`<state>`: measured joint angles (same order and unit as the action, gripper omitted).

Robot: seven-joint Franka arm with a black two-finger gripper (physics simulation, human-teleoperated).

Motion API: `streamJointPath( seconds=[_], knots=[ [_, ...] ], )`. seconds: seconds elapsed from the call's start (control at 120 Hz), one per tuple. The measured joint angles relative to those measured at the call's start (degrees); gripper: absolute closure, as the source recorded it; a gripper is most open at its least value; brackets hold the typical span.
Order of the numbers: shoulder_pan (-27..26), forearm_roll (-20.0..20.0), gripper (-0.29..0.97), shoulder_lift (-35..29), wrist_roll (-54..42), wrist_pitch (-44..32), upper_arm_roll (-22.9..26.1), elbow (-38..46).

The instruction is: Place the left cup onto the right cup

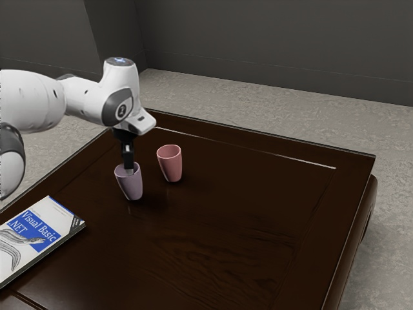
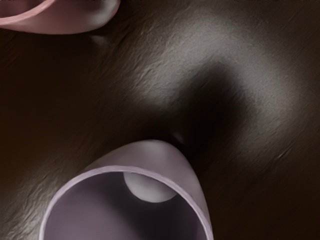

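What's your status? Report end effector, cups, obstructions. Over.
End effector at lilac cup rim, grip unconfirmed. Pink cup upright beside it, apart. Nothing between the cups; book off near the table edge.

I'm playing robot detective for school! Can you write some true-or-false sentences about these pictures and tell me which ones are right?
1. The end effector is at the rim of the lilac plastic cup. True.
2. The lilac cup already sits on the pink plastic cup. False: the two cups are apart, side by side on the dark wooden table.
3. A blue-and-white paperback book lies near the table's edge. True.
4. The pink cup has fallen on its side. False: it stands upright, mouth up.
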<state>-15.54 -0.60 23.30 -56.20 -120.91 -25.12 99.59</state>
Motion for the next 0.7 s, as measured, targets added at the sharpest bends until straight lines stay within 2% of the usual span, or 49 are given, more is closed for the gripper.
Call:
streamJointPath(
  seconds=[0.342, 0.383, 0.542, 0.7],
  knots=[
    [0.10, 4.83, 0.01, 1.68, -2.13, -5.38, 0.00, 4.50],
    [0.22, 4.97, 0.08, 1.76, -2.31, -5.69, -0.01, 4.64],
    [0.06, 5.25, 0.47, 1.30, -2.92, -6.32, -0.01, 5.68],
    [0.05, 4.85, 0.66, -0.17, -3.16, -5.81, -0.04, 6.54]
  ],
)
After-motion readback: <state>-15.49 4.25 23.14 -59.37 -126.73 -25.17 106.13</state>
